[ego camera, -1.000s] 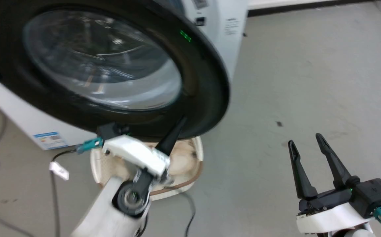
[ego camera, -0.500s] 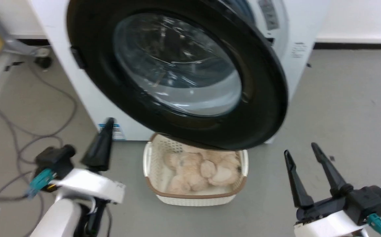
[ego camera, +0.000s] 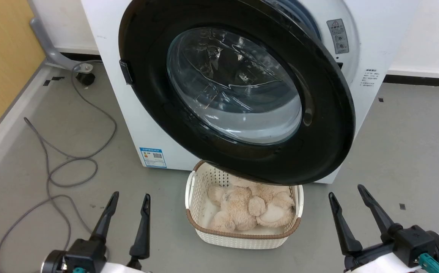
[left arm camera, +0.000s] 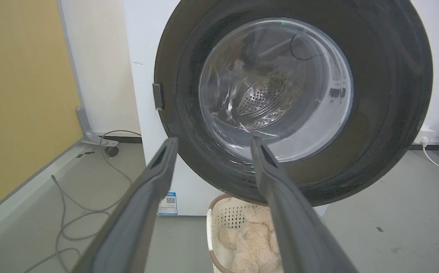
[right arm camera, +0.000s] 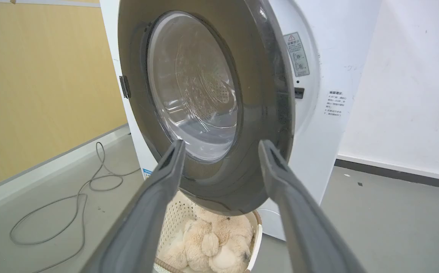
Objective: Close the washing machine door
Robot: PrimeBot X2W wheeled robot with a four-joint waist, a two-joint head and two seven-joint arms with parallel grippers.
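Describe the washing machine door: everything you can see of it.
The washing machine door is a large round disc: a wide glossy black frame around a bulging clear glass bowl, through which the perforated steel drum shows. A small dark tab sits on its left edge. It stands ajar, right edge swung out from the white washing machine, lower rim above the white basket. The left gripper and right gripper sit apart from it, jaws open.

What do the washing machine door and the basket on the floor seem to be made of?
The washing machine door: glossy black frame, probably plastic; clear window, likely glass by its reflections. The basket: white perforated walls, brown rim, apparently plastic.
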